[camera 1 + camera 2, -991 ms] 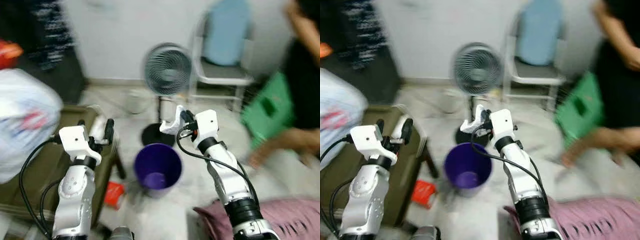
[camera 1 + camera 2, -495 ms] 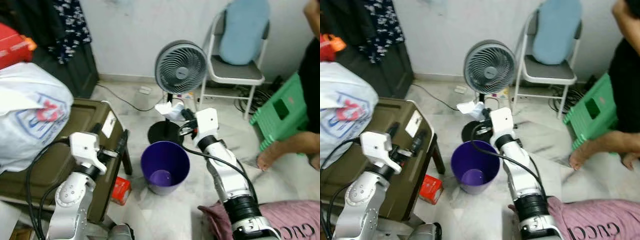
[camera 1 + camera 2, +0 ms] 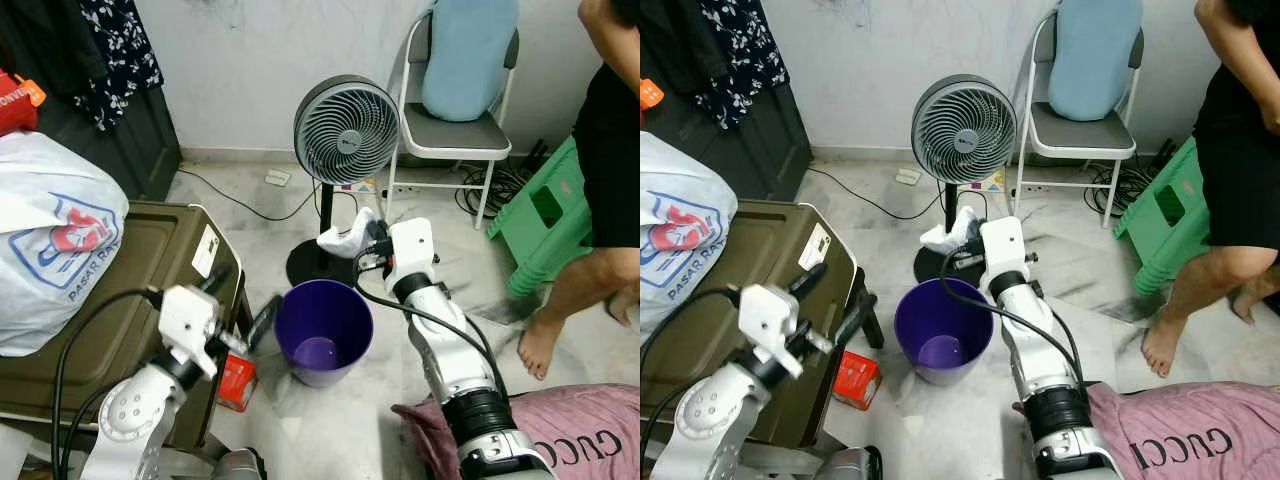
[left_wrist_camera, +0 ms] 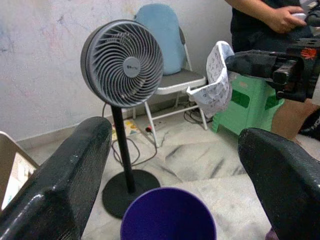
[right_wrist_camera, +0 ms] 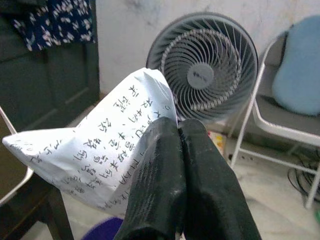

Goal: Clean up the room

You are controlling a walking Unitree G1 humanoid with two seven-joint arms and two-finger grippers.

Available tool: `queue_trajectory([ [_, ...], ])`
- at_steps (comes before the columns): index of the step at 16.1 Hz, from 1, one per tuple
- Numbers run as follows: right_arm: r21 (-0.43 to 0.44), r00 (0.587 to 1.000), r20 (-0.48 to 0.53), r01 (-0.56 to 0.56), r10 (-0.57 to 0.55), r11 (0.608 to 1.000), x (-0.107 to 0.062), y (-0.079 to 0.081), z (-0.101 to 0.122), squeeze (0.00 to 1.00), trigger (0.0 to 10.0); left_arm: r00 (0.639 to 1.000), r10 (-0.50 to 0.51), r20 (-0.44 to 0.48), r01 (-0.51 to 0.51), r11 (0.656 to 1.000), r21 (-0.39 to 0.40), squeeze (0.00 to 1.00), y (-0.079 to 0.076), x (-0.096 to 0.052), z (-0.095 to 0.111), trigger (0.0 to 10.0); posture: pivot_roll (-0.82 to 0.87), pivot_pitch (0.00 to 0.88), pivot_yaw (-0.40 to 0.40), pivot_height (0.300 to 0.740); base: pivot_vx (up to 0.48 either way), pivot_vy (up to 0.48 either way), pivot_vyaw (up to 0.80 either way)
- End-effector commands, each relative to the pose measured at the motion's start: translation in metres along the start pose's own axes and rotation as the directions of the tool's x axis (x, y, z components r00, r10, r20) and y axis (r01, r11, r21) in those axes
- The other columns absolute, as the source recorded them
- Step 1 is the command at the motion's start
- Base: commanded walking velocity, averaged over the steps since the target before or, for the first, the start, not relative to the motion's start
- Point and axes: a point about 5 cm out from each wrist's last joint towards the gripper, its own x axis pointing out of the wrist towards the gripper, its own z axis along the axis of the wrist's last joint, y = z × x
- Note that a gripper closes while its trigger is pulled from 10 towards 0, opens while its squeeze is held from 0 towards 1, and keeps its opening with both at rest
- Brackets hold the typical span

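Lowered since before, the right end effector point(image 5: 175, 131) pinches the crumpled paper point(image 5: 95, 155) over the purple bin's point(image 3: 322, 330) far rim.

You face a white wall point(image 3: 250, 60); before it a grey fan point(image 3: 346, 130) stands on marble floor point(image 3: 330, 430), a folding chair point(image 3: 455, 120) just beside it.

Two silver arms with white wrist housings and black elbow collars. Black cables loop along each forearm. Left pincer point(image 3: 243, 304) and right pincer point(image 3: 371, 234): each has two long black fingers.
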Motion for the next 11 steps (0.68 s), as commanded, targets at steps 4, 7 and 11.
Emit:
queue_trajectory([
  [4, 0.054, 0.992, -0.047, 0.119, -0.117, 0.991, 0.0, -0.018, -0.005, 0.0, 10.0, 0.999, -0.03, 0.019, 0.03, 0.999, 0.031, 0.0, 0.0, 0.012, 0.008, 10.0, 0.02, 0.021, 0.036, 0.74, 0.0, 0.0, -0.4],
  [7, -0.001, 0.996, 0.002, 0.087, -0.087, 0.996, 0.001, -0.014, 0.001, 0.0, 10.0, 0.999, -0.019, 0.031, 0.017, 0.999, 0.038, 0.0, 0.001, 0.018, 0.009, 10.0, 0.02, 0.016, 0.029, 0.74, 0.0, 0.0, 0.0],
  [11, -0.024, 0.998, 0.011, 0.059, -0.059, 0.998, 0.008, -0.011, 0.006, 0.0, 10.0, 0.999, 0.006, 0.04, -0.007, 0.999, 0.032, 0.0, -0.003, 0.018, 0.008, 10.0, 0.02, 0.014, 0.008, 0.74, 0.0, 0.0, 0.79],
])
